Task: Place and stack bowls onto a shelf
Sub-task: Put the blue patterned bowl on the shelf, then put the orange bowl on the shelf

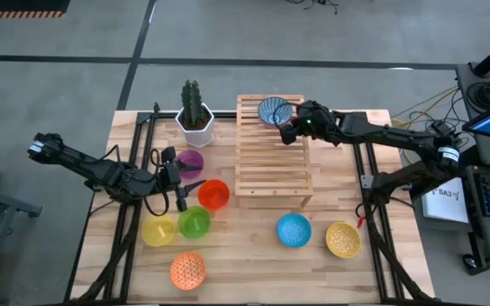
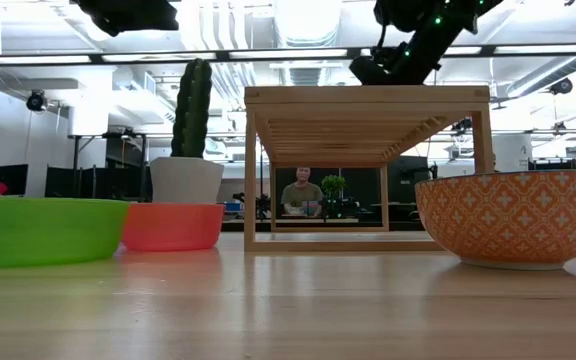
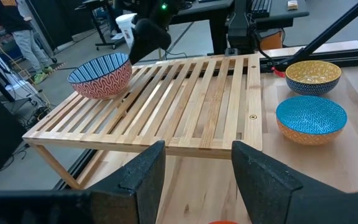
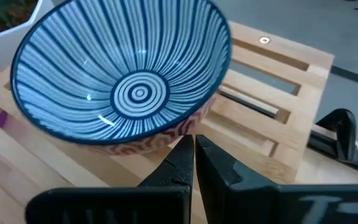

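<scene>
One bowl is already up on the shelf (image 1: pixel 272 151): the blue striped bowl (image 1: pixel 274 111), sitting at the shelf's far corner, near the top middle of the high view. The right pincer (image 1: pixel 289 133) sits just beside it, a bit lower in that view, with its two fingers pressed together and holding nothing. In the right wrist view the bowl's rim is right past the finger tips, but I cannot tell if they touch.

The other bowls are all down on the table (image 1: pixel 245 255). On the left side of the high view sit the purple bowl (image 1: pixel 191 160), the red-orange bowl (image 1: pixel 213 194), the green bowl (image 1: pixel 194 222), the yellow bowl (image 1: pixel 158 231) and the orange lattice bowl (image 1: pixel 187 269). The left pincer (image 1: pixel 184 187) is right among them, with its fingers partly open and empty. It hangs between the purple bowl and the red-orange bowl, and the red-orange one lies just to its right in the frame. I think that bowl is the easy next pick, and the left arm is much the nearer one for it.

The blue patterned bowl (image 1: pixel 293 229) and the yellow patterned bowl (image 1: pixel 343 239) wait at the lower right, below the shelf in the frame. They are closer to the right arm's side. The shelf's long way runs up and down the high view, so there is lots of bare room on it.
</scene>
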